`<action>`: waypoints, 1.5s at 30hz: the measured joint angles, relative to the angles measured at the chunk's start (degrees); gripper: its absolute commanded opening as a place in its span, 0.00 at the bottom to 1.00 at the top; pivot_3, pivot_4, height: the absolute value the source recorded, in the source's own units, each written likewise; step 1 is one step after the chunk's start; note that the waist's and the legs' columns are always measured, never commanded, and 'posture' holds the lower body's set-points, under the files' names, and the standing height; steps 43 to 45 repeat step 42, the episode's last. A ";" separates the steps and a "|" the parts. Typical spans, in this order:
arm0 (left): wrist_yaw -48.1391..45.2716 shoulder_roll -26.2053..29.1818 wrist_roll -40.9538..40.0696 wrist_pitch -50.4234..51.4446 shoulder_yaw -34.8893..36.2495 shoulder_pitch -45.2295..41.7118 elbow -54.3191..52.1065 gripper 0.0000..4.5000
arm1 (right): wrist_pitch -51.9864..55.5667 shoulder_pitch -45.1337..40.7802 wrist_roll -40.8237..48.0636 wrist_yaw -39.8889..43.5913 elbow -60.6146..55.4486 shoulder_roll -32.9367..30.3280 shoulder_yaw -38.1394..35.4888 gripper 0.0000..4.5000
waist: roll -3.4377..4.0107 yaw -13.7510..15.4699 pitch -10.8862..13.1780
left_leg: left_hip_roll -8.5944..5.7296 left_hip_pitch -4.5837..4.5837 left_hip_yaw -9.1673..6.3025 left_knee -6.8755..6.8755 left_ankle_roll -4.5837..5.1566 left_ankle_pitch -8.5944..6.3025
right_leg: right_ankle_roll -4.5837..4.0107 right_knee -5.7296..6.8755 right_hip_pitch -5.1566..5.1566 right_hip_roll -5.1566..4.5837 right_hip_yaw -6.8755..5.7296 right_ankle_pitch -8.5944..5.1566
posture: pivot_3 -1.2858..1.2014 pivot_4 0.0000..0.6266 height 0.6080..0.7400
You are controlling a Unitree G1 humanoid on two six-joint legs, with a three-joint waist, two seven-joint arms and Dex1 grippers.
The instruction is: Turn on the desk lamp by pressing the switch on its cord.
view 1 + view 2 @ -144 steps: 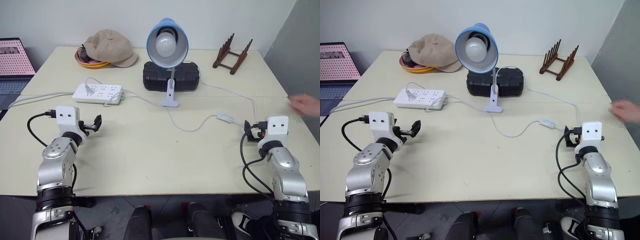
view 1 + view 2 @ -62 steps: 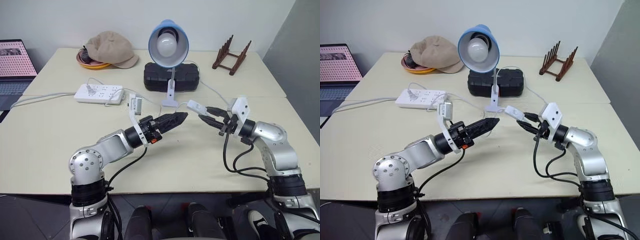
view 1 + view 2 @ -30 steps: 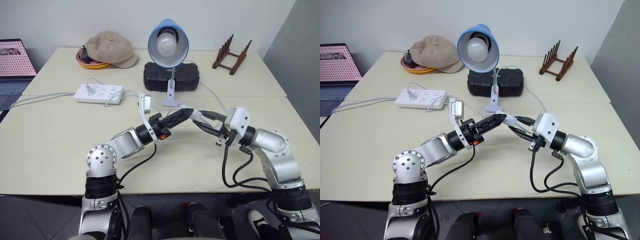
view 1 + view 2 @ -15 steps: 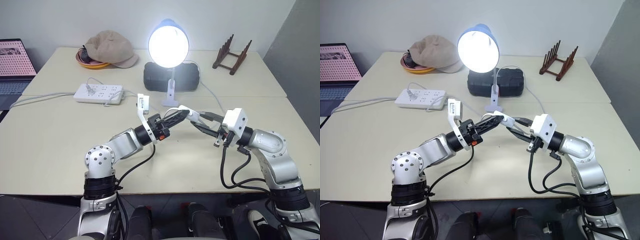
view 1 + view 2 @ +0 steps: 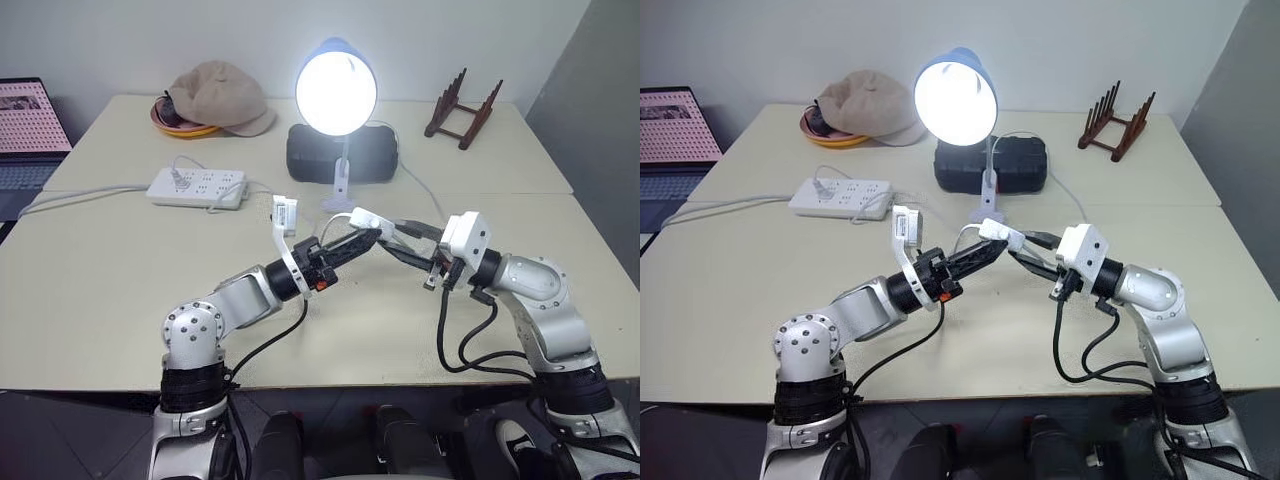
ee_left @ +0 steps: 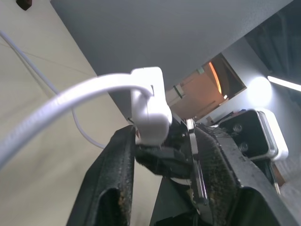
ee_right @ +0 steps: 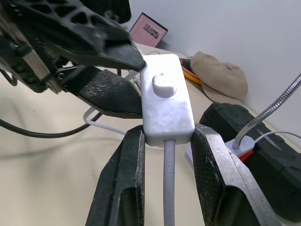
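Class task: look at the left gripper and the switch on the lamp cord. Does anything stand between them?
Nothing visible does. The right gripper holds the switch by its sides above the table, its button face bare. The left gripper is right at the switch's far end, open. The desk lamp is lit.

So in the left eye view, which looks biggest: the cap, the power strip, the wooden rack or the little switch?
1. Cap
2. Power strip
3. Wooden rack, close to the strip and farther back, so that pair is unsure
4. Switch, clearly smallest
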 measured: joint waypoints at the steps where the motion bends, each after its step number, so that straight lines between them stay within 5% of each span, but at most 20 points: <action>1: 0.57 1.01 -0.73 0.47 0.04 0.77 -0.86 0.70 | 0.18 -0.74 0.19 -0.02 1.72 0.37 -0.04 0.22 | 0.00 -0.06 0.00 | 0.00 -0.01 0.00 0.00 0.00 0.00 | 0.00 0.00 0.00 0.00 0.00 0.00 | 0.52 0.24 1.00; 8: -0.72 19.62 -1.45 1.83 4.83 5.98 -9.85 0.99 | 0.07 -10.12 -3.34 0.32 23.22 0.75 1.01 0.22 | -0.02 -0.79 0.04 | 0.02 0.00 0.01 -0.10 0.00 0.00 | -0.06 -0.01 -0.07 0.00 -0.01 -0.03 | 0.52 0.24 1.00; 14: -13.18 37.50 11.06 -2.80 5.60 4.83 -12.69 0.99 | 1.13 -15.59 -7.67 3.79 35.88 1.47 6.08 0.22 | -0.02 -0.72 0.07 | 0.00 -0.08 0.09 -0.28 -0.02 -0.02 | -0.07 -0.26 -0.12 -0.04 0.00 -0.04 | 0.52 0.24 1.00; 17: -19.55 41.76 16.81 -6.20 5.52 5.27 -12.62 0.99 | 2.86 -16.27 -9.02 5.70 39.32 0.63 7.55 0.22 | -0.01 -0.56 0.07 | 0.00 -0.09 0.12 -0.56 -0.02 -0.02 | -0.08 -0.54 -0.12 -0.07 -0.02 -0.05 | 0.52 0.24 1.00; 24: -28.21 43.65 23.67 -9.85 2.94 4.45 -11.03 1.00 | 7.20 -17.18 -7.94 10.10 39.54 -0.55 7.22 0.55 | 0.00 -0.49 0.08 | 0.04 -0.10 0.13 -1.05 -0.02 -0.01 | 0.11 -0.65 -0.27 -0.07 -0.10 0.05 | 0.52 0.24 1.00; 32: -35.57 45.67 28.04 -10.82 1.91 0.17 -3.00 1.00 | 19.04 -13.65 -0.66 16.35 23.35 -8.94 3.13 0.97 | 0.03 -0.49 0.10 | 0.05 -0.17 0.14 -1.07 -0.01 -0.02 | 0.14 -0.65 -0.34 -0.06 -0.11 0.02 | 0.52 0.24 1.00; 45: -43.42 47.33 34.70 -13.57 0.09 -4.49 6.23 1.00 | 36.71 -7.80 12.48 17.44 3.06 -18.95 -6.60 1.00 | 0.03 -0.40 0.10 | 0.06 -0.16 0.15 -1.05 -0.01 -0.02 | 0.11 -0.64 -0.34 -0.06 -0.11 0.00 | 0.52 0.24 1.00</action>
